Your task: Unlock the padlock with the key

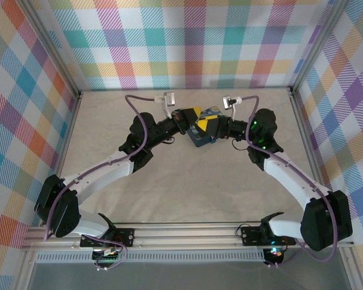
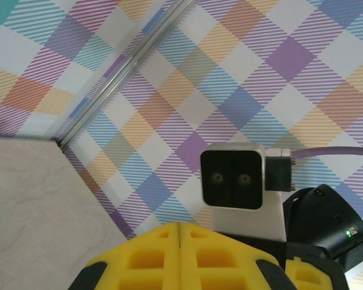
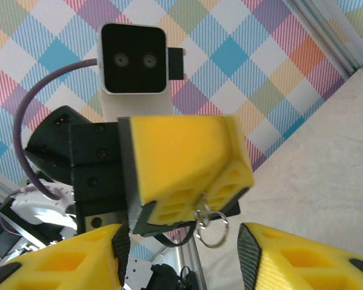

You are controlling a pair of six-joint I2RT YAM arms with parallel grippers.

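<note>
Closest in the right wrist view are the right gripper's (image 3: 178, 241) own yellow fingers (image 3: 60, 260), spread wide with nothing between them. Just past them the left gripper (image 3: 201, 198) has its jaws pressed together, pinching the key (image 3: 201, 210) at the very tips. Little of the key shows beyond a sliver of metal and the ring (image 3: 214, 234) dangling under it. From above, both grippers meet tip to tip over the blue box (image 1: 201, 142) at the far middle of the table (image 1: 169, 181). I can't make out the padlock under them.
</note>
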